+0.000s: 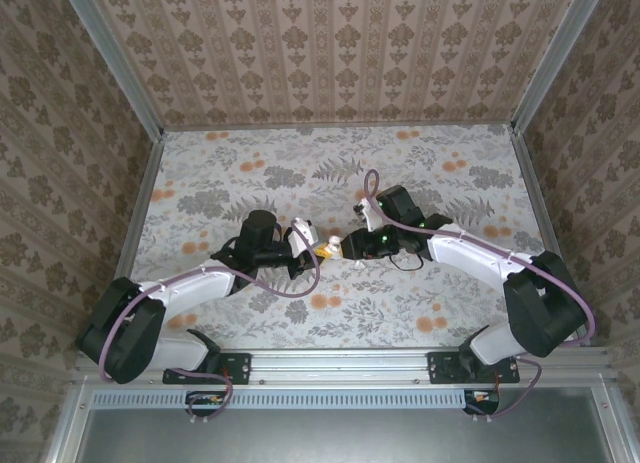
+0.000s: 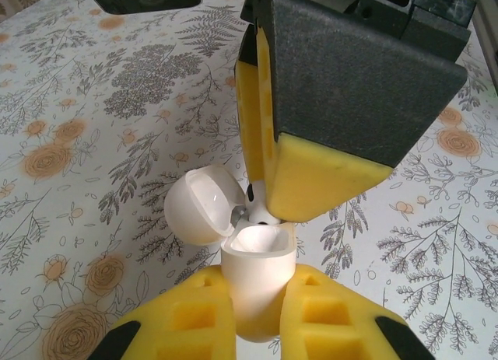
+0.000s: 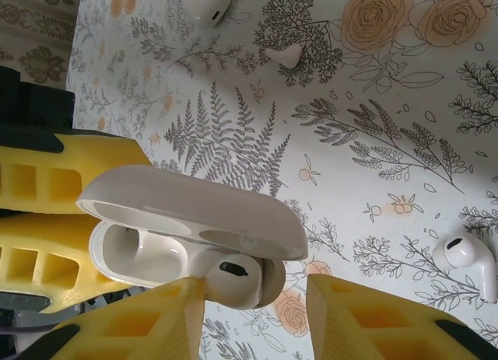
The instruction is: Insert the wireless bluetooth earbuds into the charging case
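Risk noted first: the earbud (image 3: 236,282) was seen perched at the mouth of the charging case (image 2: 257,286), not seated in its well, its round head proud of the rim. If pushed down askew, it was judged likely to jam against the rim or tip over the edge onto the bench (image 2: 93,103). A second hazard was judged to be the open lid (image 2: 198,204), hinged back to one side of the case body: a nudge from the right jaws could swing it shut on the half-placed earbud. A hard press could also slide the glossy case through the grip holding it. The left jaws were recorded as closed tight on the lower body of the case, one yellow finger (image 2: 191,321) on each side, the case opening turned toward the right jaws. The right jaws were recorded as parted at the case mouth, with nothing clamped. The earbud lay in the gap between them, close against one finger (image 3: 156,321) and clear of the other; whether that finger touched it could not be told. The second earbud (image 3: 471,259) was noted lying loose on the bench, well apart from the case, on the side away from the left jaws.
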{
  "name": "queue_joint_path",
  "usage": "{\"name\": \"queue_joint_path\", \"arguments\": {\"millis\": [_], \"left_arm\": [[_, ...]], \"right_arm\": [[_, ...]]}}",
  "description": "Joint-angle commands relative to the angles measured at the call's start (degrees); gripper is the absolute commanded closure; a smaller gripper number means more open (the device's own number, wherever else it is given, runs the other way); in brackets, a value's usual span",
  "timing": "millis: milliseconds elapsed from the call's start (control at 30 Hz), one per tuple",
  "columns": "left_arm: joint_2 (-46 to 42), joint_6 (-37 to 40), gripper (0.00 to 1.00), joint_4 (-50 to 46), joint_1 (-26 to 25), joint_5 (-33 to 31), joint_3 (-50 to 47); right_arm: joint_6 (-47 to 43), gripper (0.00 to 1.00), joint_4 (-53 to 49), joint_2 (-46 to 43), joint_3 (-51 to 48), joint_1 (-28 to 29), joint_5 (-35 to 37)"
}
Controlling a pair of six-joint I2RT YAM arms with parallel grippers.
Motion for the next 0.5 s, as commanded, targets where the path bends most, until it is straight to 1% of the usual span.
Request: {"name": "queue_joint_path", "arguments": {"millis": [0,267,467], "left_arm": [[-0.44,-0.74,1.00,1.17,0.10,3.54,0.74],[0.37,-0.93,1.00,0.95,0.10,4.54,1.64],[-0.08,-1.02,1.00,1.08,0.10,4.36,1.43]], "right_arm": [[0.19,0.60,-0.62,-0.82,2.45,0.54,-0.47],[0.30,0.61,-0.72,1.17,3.53,1.75,-0.33],[0.15,0.67,-1.37,2.13,3.96,2.31,0.22]]}}
